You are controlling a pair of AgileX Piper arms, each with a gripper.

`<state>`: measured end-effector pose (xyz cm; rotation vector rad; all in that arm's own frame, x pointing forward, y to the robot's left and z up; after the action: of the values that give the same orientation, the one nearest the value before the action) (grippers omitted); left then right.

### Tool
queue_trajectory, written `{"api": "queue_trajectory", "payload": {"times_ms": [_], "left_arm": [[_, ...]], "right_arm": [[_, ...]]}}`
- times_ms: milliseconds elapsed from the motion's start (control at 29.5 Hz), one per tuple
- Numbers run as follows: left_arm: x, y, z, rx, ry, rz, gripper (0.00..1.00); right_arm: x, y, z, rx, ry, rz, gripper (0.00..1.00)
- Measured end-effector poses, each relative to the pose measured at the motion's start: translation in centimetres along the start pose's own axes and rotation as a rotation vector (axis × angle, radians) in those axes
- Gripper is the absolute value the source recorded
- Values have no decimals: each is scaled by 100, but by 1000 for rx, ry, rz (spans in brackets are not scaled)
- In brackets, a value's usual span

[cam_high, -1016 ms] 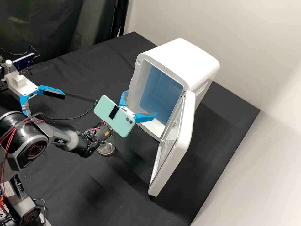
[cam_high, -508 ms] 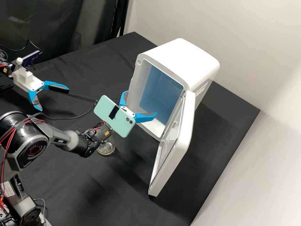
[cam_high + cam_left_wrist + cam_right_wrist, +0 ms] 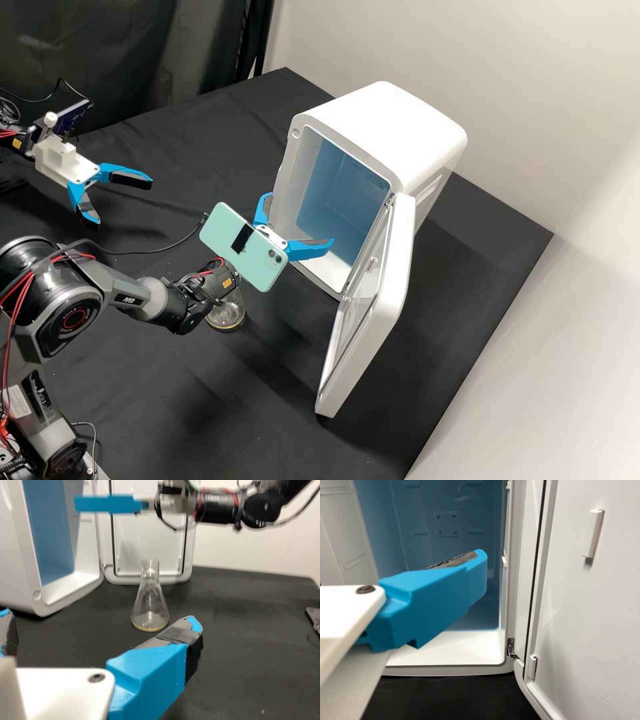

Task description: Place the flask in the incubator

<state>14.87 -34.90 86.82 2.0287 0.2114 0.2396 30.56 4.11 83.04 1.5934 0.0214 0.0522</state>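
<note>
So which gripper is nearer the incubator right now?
Right. The right gripper is at the open front of the incubator, fingers spread at the blue interior. The left gripper hangs far off across the bench, open, facing the flask.

Wide open at the front of the incubator (image 3: 400, 137), door (image 3: 365, 313) swung far out to one side. Partly blocked at the mouth by the right gripper (image 3: 299, 221), spread wide. Bare black bench (image 3: 160, 207) between the left gripper (image 3: 120, 200) and the flask (image 3: 149, 600). Right over the flask, the right arm (image 3: 153, 300) in the way.
</note>
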Motion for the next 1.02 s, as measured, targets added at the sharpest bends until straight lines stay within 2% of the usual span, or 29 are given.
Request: {"api": "queue_trajectory", "payload": {"times_ms": [169, 237, 373, 643, 813, 847, 948, 1016], "left_arm": [[-39, 148, -25, -18, 21, 66, 100], [-34, 174, -26, -29, 15, 79, 100], [-30, 187, -34, -24, 15, 82, 100], [-49, 163, -32, -1, -8, 51, 100], [-8, 117, 15, -10, -46, 24, 100], [-3, 111, 22, -7, -52, 21, 100], [5, 74, 48, -16, -66, 4, 100], [5, 66, 52, -8, -69, 0, 100]], "right_arm": [[0, 0, 0, 0, 0, 0, 100], [0, 0, 0, 0, 0, 0, 100], [0, 0, 0, 0, 0, 0, 100], [0, 0, 0, 0, 0, 0, 100], [0, 0, 0, 0, 0, 0, 100], [0, 0, 0, 0, 0, 0, 100], [0, 0, 0, 0, 0, 0, 100], [0, 0, 0, 0, 0, 0, 100]]}}
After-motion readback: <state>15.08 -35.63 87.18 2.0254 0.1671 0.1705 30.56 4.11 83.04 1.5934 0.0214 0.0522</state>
